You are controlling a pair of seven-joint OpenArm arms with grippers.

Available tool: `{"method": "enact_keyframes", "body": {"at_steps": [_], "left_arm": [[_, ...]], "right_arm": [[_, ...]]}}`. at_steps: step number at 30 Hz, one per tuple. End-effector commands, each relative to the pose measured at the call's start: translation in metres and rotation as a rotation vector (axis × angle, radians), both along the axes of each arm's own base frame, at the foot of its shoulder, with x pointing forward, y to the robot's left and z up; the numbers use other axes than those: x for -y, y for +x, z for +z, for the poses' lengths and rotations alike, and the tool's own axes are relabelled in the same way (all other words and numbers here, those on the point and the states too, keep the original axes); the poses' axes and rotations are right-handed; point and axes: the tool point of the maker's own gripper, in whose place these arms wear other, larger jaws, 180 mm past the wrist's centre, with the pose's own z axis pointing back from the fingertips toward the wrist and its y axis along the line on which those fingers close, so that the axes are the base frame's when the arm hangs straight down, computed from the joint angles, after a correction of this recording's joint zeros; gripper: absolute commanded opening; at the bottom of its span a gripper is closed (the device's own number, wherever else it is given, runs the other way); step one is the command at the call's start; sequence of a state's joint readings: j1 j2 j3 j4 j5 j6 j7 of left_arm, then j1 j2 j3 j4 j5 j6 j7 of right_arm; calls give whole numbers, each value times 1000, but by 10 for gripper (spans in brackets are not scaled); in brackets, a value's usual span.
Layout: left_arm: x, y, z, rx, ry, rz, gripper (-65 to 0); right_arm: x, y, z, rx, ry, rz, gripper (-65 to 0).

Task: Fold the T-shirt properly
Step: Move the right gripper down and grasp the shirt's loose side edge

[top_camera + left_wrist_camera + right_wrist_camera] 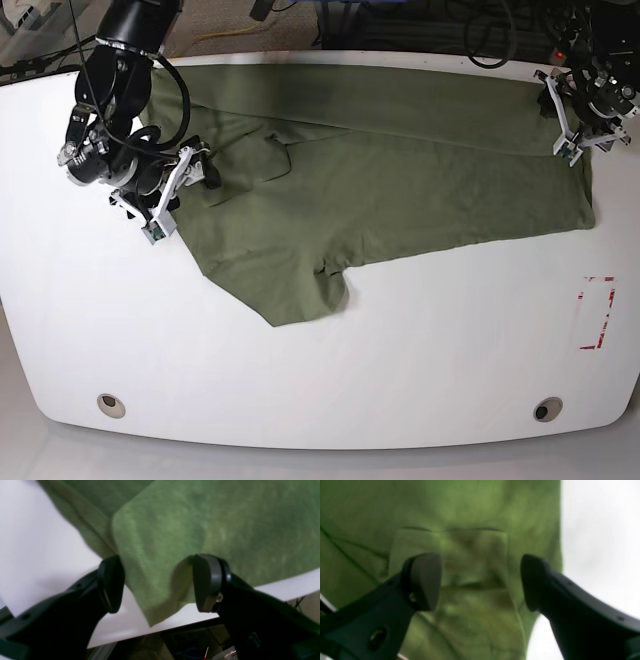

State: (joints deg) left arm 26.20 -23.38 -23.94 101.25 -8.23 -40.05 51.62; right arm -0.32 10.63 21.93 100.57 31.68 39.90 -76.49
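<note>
Progress: T-shirt (400, 190) lies along the far edge of the white table (300, 380), apparently folded once lengthwise; one sleeve juts toward the near edge.
Left gripper (157, 582): jaws apart over a cloth corner, gripping nothing.
Right gripper (480, 580): jaws wide, empty.
Remaining: sleeve tuck and crosswise folds, likely.

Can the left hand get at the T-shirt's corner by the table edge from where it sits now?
Probably yes. The left hand is open with the T-shirt corner lying between its fingers at the edge of the white table; nothing blocks it.
</note>
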Motion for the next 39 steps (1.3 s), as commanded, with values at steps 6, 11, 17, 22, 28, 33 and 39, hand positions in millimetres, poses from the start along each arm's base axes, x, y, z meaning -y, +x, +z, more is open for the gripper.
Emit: {"method": "enact_keyframes", "body": {"at_steps": [6,11,17,22,28,33,39], "left_arm": [[-7,5,9,18,25,-9,-260],[-7,5,9,18,24,-8,-260],[-7,5,8,17,24,-7,-260],[-6,5,8,17,22,-7,-260],[1,4,4,5,13,-29,-260],[2,4,4,3,12,-32,-260],[2,4,4,3,12,-32,-260]], "right_arm": [[-12,20,-9,17,-40,46,-184],[-19,25,-12,38,-84,80,-184],[-9,32,-16,65,-166,70,-184],[-5,34,-30,24,-149,52,-224],[-7,36,-34,28,-132,51,-415],[-8,36,-34,30,-131,50,-430],[-8,35,-35,26,-132,52,-598]]}}
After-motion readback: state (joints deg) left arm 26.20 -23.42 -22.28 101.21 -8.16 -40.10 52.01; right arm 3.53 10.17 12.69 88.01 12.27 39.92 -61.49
